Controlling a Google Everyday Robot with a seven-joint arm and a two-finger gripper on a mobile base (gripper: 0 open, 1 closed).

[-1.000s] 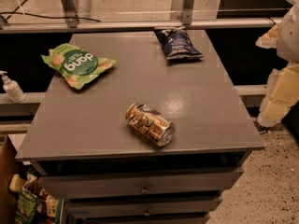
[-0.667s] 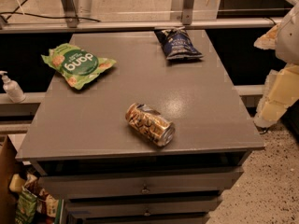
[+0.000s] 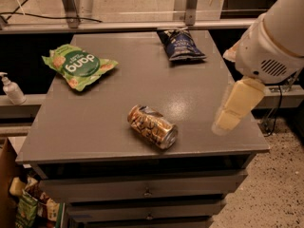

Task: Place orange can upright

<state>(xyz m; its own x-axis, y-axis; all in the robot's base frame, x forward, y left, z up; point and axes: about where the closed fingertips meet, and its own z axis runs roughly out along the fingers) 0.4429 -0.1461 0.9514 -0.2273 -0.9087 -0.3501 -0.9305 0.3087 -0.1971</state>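
The orange can (image 3: pixel 152 126) lies on its side on the grey table top (image 3: pixel 95 127), near the front edge and a little right of the middle. Its silver end faces the front right. My gripper (image 3: pixel 233 107) hangs from the white arm (image 3: pixel 278 37) over the table's right front part, to the right of the can and apart from it. It holds nothing that I can see.
A green snack bag (image 3: pixel 77 65) lies at the table's back left. A dark blue chip bag (image 3: pixel 180 44) lies at the back right. Drawers (image 3: pixel 147 189) are below the top. A white pump bottle (image 3: pixel 12 89) stands off to the left.
The arm and gripper have moved left, from beside the table's right edge to over its right front part. The can has not moved.
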